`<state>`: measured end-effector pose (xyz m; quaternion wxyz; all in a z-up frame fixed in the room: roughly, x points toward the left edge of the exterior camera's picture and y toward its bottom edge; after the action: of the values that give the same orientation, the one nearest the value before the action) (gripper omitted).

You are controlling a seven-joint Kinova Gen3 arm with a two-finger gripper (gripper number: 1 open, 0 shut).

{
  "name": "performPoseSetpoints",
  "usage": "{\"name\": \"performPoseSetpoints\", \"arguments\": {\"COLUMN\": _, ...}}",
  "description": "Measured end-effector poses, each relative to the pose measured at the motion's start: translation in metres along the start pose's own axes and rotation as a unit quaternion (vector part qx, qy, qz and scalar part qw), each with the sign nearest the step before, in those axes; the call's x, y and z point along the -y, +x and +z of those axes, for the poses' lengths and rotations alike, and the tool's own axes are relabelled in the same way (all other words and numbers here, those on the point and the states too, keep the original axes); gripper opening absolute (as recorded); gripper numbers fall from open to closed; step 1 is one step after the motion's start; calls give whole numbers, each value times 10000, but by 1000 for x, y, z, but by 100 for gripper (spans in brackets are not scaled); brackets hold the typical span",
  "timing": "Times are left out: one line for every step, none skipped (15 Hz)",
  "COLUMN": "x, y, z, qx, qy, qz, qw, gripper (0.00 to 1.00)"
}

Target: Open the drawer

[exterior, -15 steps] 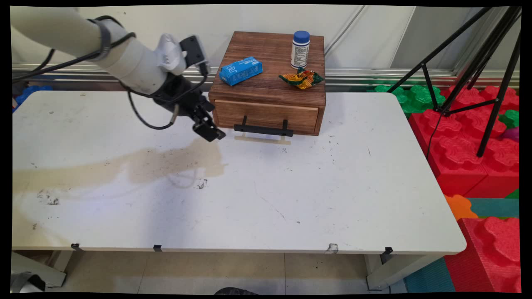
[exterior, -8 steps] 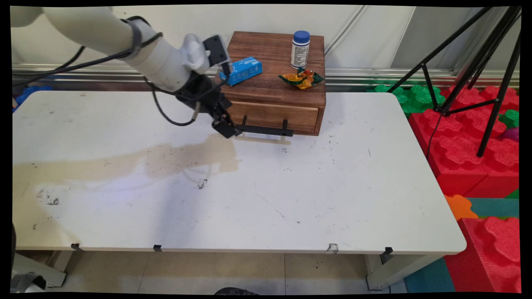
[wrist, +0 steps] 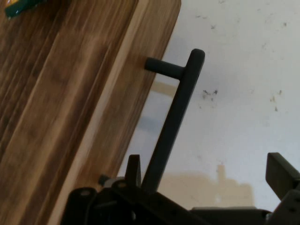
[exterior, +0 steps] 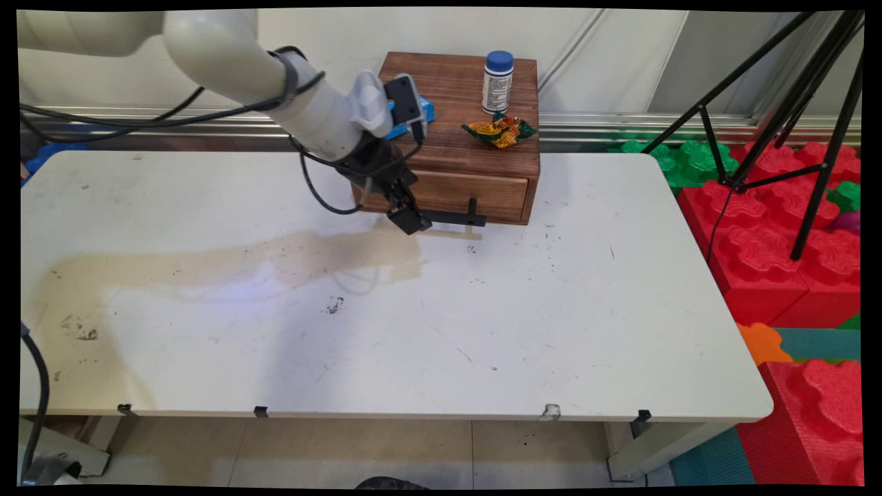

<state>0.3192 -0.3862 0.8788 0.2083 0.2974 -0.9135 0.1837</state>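
On the left, the white table (exterior: 207, 344) has a long brownish shadow of the arm that runs toward the middle. The gripper (exterior: 408, 219) is low, just in front of the wooden box (exterior: 475, 148), at the left end of the black handle (exterior: 456, 218) of its drawer (exterior: 475, 193). In the hand view the handle bar (wrist: 171, 124) passes between the two fingers: one finger (wrist: 133, 169) is just beside the bar, on the side of the wood, and the other finger (wrist: 281, 172) is well apart from it, over the table. So the gripper is wide open around the bar and has hold of nothing. If the near finger touches the bar, I cannot tell. The drawer front sits level with the box front, so the drawer looks closed.

On top of the box, behind the wrist of the arm, a blue carton (exterior: 424, 109) is partly hidden. More to the right there is a crumpled snack wrapper (exterior: 500, 131) in orange and green, and behind it a white bottle (exterior: 497, 82) with a blue cap stands upright. At the right of the table, a black tripod (exterior: 778, 124) stands on red and green foam blocks (exterior: 772, 255).
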Motion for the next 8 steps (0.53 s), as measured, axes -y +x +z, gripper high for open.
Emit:
{"name": "performPoseSetpoints", "arguments": {"x": 0, "y": 2, "z": 4, "qx": 1, "qy": -1, "qz": 29, "qw": 10000, "gripper": 100}}
{"name": "performPoseSetpoints", "arguments": {"x": 0, "y": 3, "z": 9, "qx": 4, "qy": 0, "qz": 62, "qw": 10000, "gripper": 100}}
{"name": "performPoseSetpoints", "arguments": {"x": 1, "y": 5, "z": 14, "qx": 9, "qy": 1, "qz": 91, "qw": 10000, "gripper": 100}}
{"name": "performPoseSetpoints", "arguments": {"x": 1, "y": 7, "z": 22, "qx": 19, "qy": -3, "qz": 130, "qw": 9999, "gripper": 100}}
{"name": "performPoseSetpoints", "arguments": {"x": 0, "y": 8, "z": 29, "qx": 29, "qy": -7, "qz": 161, "qw": 9999, "gripper": 100}}
{"name": "performPoseSetpoints", "arguments": {"x": 0, "y": 9, "z": 34, "qx": 35, "qy": -13, "qz": 185, "qw": 9998, "gripper": 100}}
{"name": "performPoseSetpoints", "arguments": {"x": 0, "y": 10, "z": 38, "qx": 38, "qy": -17, "qz": 203, "qw": 9998, "gripper": 100}}
{"name": "performPoseSetpoints", "arguments": {"x": 0, "y": 10, "z": 42, "qx": 40, "qy": -20, "qz": 218, "qw": 9998, "gripper": 100}}
